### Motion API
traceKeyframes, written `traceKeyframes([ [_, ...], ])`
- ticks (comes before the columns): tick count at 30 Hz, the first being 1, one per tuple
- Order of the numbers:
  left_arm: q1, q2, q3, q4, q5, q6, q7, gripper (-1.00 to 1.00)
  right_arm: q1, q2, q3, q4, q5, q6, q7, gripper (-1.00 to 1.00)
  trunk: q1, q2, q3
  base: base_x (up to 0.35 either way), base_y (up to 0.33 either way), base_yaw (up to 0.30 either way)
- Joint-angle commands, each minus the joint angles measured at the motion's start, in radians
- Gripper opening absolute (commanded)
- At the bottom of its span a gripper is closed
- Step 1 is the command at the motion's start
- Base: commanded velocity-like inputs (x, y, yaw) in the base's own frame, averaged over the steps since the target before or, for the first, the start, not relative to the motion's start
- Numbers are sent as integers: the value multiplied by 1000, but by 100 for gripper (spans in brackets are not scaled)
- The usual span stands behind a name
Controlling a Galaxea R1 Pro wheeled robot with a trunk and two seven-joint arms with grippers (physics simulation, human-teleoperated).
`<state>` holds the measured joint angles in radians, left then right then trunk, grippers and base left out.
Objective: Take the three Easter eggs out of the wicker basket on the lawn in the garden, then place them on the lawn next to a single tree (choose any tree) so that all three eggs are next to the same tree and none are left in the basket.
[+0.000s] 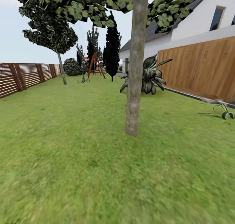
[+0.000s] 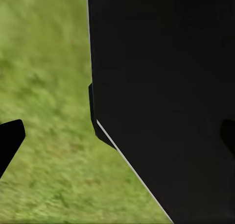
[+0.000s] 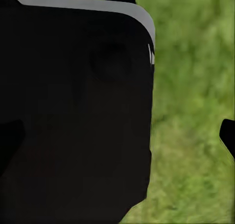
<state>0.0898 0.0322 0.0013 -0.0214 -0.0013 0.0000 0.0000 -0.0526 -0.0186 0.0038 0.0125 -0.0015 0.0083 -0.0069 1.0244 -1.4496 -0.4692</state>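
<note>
Green lawn ahead with a pale-trunked tree close by, no eggs or basket in my sights, nothing visibly placed, both hands' spread I can't tell.

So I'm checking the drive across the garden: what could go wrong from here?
The tree trunk stands straight ahead, so driving on could clip it. The low plant growing at the lawn's right edge could snag the wheels. No basket or eggs are in sight, so the robot may be heading the wrong way.
</note>
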Motion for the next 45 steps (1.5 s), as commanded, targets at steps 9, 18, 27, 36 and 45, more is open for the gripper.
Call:
traceKeyframes([
  [9,1,0,0,-2,0,0,0,100,-1,1,1,1,0,1,-1,100,1,0,-1,309,211,299],
  [18,1,0,0,-2,1,0,0,100,-1,2,1,1,0,1,-1,100,1,0,-1,309,211,299],
  [27,1,0,-4,-2,-3,2,1,100,-1,2,1,1,0,1,-1,100,1,0,-1,310,184,299],
  [36,1,0,-1,-2,-3,5,2,100,-1,-5,0,1,2,-3,2,100,1,0,-1,329,13,93],
  [45,1,0,-3,-2,-5,5,2,100,-1,-22,-1,0,0,-5,2,100,1,0,-1,334,0,1],
])
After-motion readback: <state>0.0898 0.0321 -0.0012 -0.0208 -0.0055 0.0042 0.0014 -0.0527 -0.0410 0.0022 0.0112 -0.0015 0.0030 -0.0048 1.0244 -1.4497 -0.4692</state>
